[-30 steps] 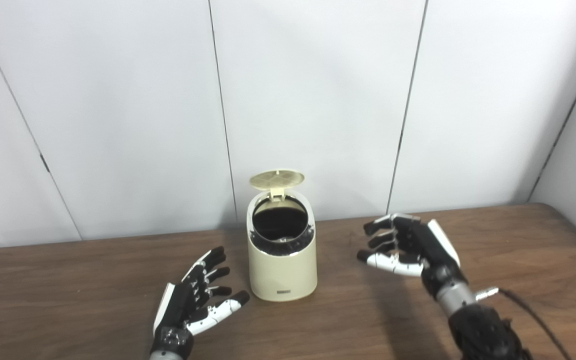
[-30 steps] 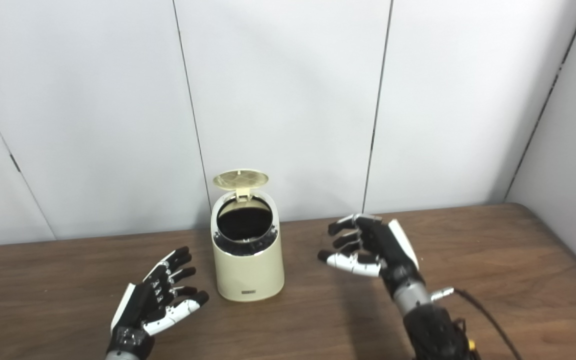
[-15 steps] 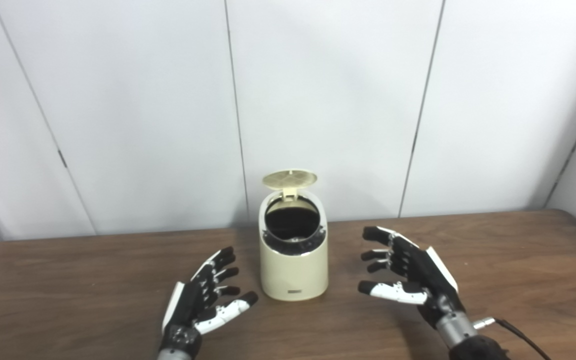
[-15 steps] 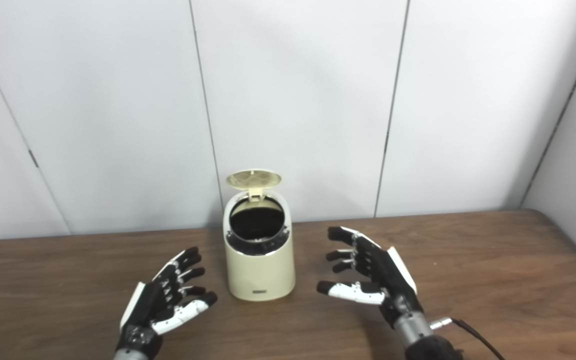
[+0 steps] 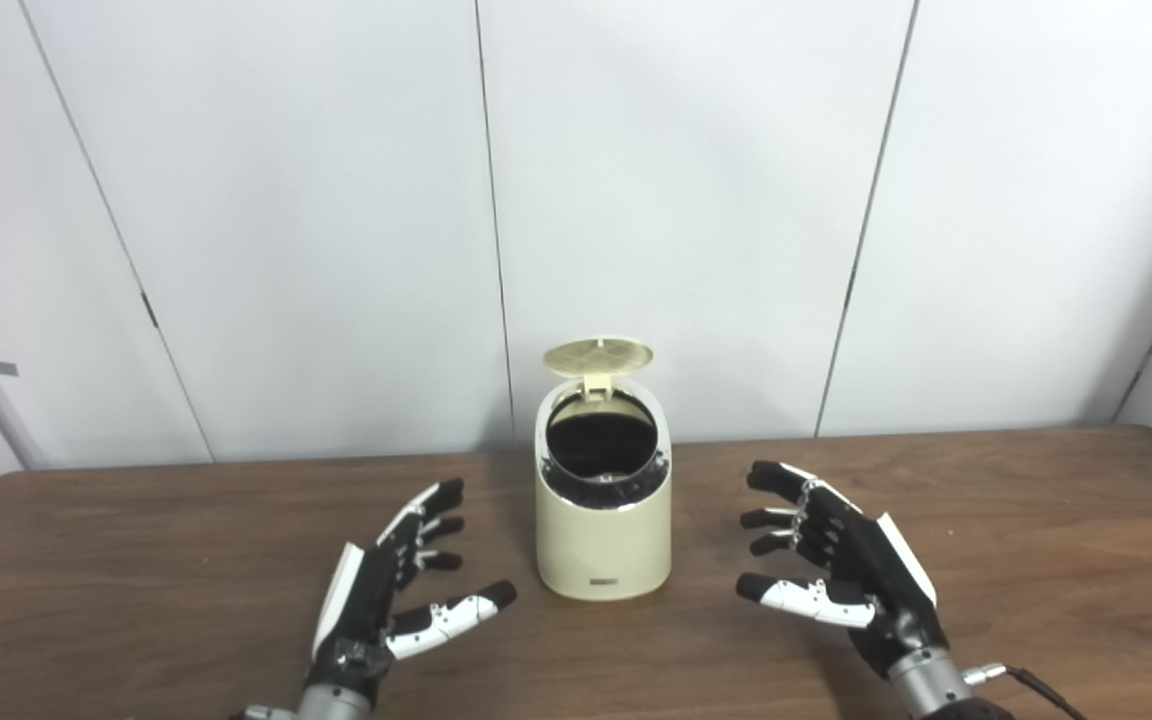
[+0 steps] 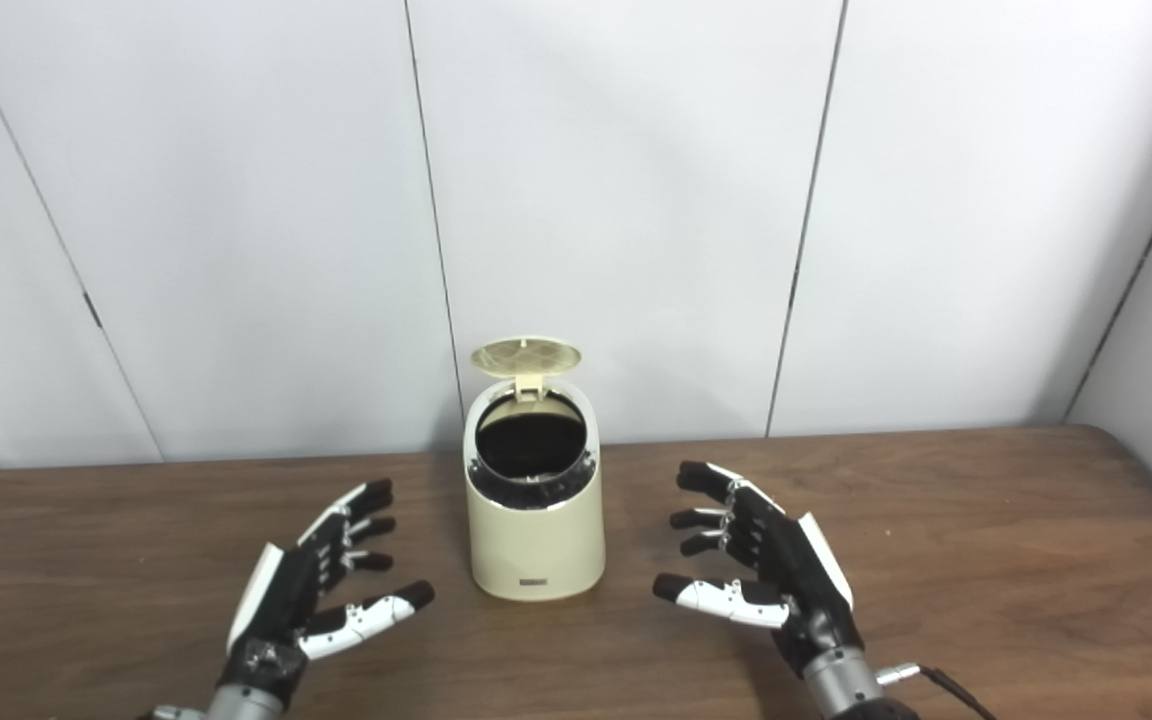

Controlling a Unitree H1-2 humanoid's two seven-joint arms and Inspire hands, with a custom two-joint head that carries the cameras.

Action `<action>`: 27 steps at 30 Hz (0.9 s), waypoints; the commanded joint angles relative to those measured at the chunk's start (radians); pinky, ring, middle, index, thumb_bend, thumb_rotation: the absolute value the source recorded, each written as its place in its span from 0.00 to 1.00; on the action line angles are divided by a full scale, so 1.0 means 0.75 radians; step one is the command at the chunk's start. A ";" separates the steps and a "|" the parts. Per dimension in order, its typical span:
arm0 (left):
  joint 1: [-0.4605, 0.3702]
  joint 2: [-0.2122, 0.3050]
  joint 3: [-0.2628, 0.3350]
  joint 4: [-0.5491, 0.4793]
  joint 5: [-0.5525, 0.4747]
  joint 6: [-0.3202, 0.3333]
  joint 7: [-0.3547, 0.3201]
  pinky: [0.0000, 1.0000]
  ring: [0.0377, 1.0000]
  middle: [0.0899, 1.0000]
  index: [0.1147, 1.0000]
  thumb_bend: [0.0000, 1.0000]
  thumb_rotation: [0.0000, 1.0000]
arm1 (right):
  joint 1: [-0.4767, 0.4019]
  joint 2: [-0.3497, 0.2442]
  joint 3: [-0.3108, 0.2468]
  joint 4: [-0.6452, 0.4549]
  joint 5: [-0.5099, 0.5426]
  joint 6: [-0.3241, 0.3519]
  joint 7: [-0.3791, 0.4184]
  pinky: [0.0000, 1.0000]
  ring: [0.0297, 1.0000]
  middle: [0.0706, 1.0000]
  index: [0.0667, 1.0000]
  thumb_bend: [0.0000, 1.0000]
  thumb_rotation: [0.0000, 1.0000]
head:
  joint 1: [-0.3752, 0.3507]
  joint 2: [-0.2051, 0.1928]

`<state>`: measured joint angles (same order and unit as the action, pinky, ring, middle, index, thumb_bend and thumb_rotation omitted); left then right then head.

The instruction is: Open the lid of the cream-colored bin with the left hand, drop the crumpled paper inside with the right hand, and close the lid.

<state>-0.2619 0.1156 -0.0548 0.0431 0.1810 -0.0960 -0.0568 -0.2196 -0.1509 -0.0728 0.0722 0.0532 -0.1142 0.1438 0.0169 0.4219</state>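
Observation:
The cream-colored bin (image 5: 602, 535) stands upright at the middle of the brown table (image 5: 136, 560). Its round lid (image 5: 598, 356) is flipped up at the back, and the dark inside (image 5: 601, 442) shows. My left hand (image 5: 391, 590) is open and empty, low over the table to the bin's left. My right hand (image 5: 841, 570) is open and empty, to the bin's right. Neither hand touches the bin. No crumpled paper shows on the table or in either hand. The scene also shows in the right eye view, with the bin (image 6: 534, 535) between the hands.
A white panelled wall (image 5: 636, 200) stands right behind the table. A thin black cable (image 5: 1041, 685) runs from my right wrist at the bottom right.
The camera has shifted, so the whole scene slid right. My right hand has stayed roughly in place to the bin's right and spread its fingers. The lid stays up.

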 commanded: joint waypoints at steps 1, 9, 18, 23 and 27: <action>-0.111 0.029 -0.008 -0.072 0.001 -0.018 -0.021 0.77 0.88 0.91 0.92 0.85 0.25 | -0.027 -0.005 -0.013 -0.057 0.023 -0.044 -0.013 0.57 0.66 0.79 0.78 0.81 0.19 | -0.003 -0.004; -0.318 0.100 -0.035 -0.048 0.018 0.015 -0.102 0.75 0.92 0.97 0.97 0.92 0.33 | -0.021 -0.008 -0.002 -0.077 0.009 -0.020 -0.021 0.56 0.65 0.79 0.78 0.80 0.13 | -0.009 -0.020; -0.496 0.138 -0.098 -0.004 0.162 0.045 -0.121 0.76 0.93 0.94 0.94 0.99 0.41 | -0.012 -0.007 -0.001 -0.091 -0.004 0.004 -0.042 0.57 0.64 0.77 0.76 0.78 0.08 | -0.007 -0.034; -0.582 0.142 -0.124 0.007 0.213 0.107 -0.156 0.77 0.94 0.95 0.94 1.00 0.37 | -0.007 -0.001 -0.002 -0.096 -0.005 0.008 -0.052 0.56 0.63 0.77 0.75 0.80 0.10 | -0.015 -0.035; -0.629 0.134 -0.146 0.032 0.233 0.120 -0.169 0.79 0.95 0.96 0.95 0.97 0.36 | -0.008 0.003 0.005 -0.098 -0.020 0.009 -0.059 0.54 0.61 0.76 0.74 0.79 0.09 | -0.020 -0.033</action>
<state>-0.6747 0.2088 -0.1654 0.0748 0.3484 0.0002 -0.1832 -0.2022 -0.1503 -0.0688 0.0378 0.0422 -0.0891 0.1165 0.0015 0.3973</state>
